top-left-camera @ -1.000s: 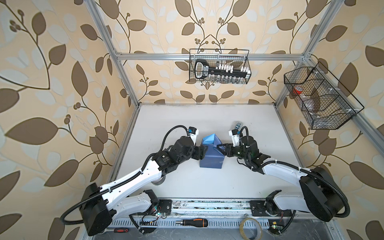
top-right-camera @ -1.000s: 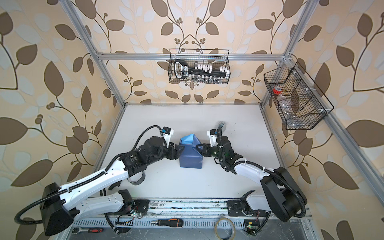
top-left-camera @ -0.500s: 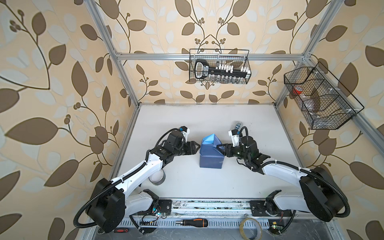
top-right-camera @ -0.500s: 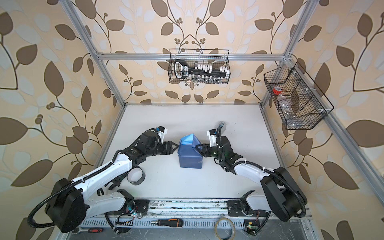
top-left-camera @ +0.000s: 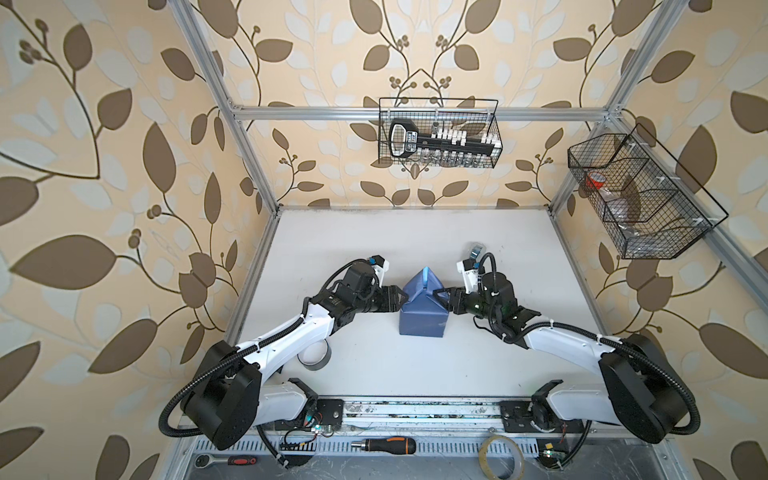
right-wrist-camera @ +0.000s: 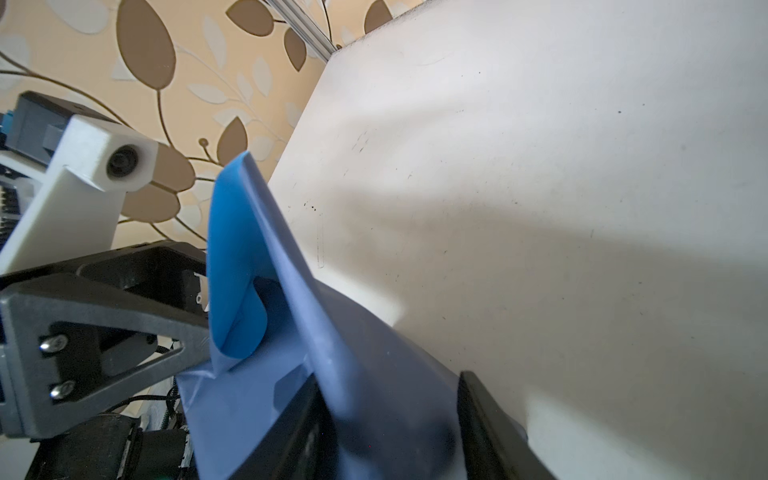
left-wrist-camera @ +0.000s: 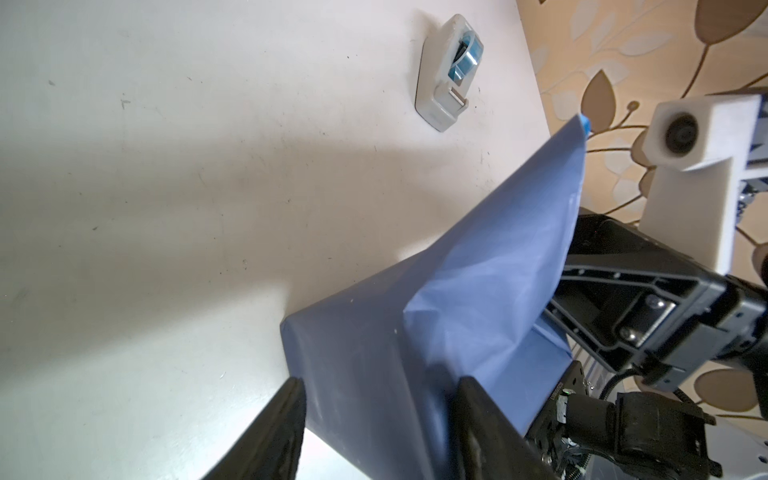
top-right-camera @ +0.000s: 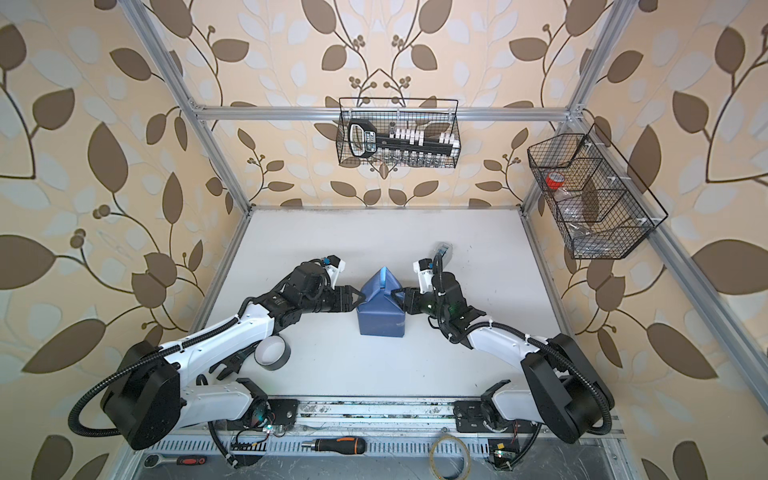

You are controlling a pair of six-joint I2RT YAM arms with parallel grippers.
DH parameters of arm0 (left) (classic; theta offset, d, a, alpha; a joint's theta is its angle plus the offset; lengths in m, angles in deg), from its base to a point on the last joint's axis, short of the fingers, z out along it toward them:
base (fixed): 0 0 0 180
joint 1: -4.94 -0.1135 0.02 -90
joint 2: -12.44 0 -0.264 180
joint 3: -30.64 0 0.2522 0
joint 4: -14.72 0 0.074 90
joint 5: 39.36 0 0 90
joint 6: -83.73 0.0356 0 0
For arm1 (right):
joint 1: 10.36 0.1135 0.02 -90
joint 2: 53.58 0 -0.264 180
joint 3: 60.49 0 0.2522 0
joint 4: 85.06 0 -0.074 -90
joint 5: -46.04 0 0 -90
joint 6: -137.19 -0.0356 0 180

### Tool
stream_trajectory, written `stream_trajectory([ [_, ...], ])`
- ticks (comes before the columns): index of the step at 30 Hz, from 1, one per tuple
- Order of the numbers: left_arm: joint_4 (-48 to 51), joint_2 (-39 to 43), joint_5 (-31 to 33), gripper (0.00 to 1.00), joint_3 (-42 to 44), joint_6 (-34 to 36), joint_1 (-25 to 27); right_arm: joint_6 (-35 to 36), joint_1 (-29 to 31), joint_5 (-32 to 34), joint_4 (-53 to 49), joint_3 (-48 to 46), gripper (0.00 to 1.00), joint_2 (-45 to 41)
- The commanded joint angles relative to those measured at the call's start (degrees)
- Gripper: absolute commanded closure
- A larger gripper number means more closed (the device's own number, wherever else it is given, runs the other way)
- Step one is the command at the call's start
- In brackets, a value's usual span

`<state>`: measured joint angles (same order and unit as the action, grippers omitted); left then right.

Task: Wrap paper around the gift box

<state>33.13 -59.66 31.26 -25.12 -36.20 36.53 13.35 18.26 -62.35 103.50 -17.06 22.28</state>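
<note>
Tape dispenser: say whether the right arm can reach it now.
Likely yes: the tape dispenser sits on bare table near the right gripper, nothing between, though its fingers must first leave the paper.

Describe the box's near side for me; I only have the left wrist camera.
Observer: From above, the paper lies smooth over that side.
Operator: Anything beside my left arm?
Observer: A grey tape roll lies on the table, right by the left forearm.
Operator: What's the standing flap's other face like?
Observer: In the right wrist view the flap is brighter blue there and curls over at its edge.
</note>
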Motion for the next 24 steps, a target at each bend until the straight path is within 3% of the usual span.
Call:
stream_trajectory([
  [1, -0.6, -0.8, 0.7, 0.4, -2.7, 2.5, 0.4, 1.4, 0.6, 0.4, -4.5, -0.9, 0.49, 0.3],
  [14, -5.1, -4.6, -0.5, 0.32, 0.0, 3.7, 0.3, 5.6, 0.5, -1.0, -5.3, 0.6, 0.49, 0.4],
  [20, -3.7, -4.1, -0.1, 0.24, -1.8, 8.1, -1.0, 10.8, 0.1, 0.1, -8.3, 1.7, 0.49, -1.3],
  [24, 0.3, -4.3, -2.0, 0.18, -5.4, 15.6, -1.1, 11.8, 0.1, -1.2, -8.3, 1.4, 0.5, -0.8],
])
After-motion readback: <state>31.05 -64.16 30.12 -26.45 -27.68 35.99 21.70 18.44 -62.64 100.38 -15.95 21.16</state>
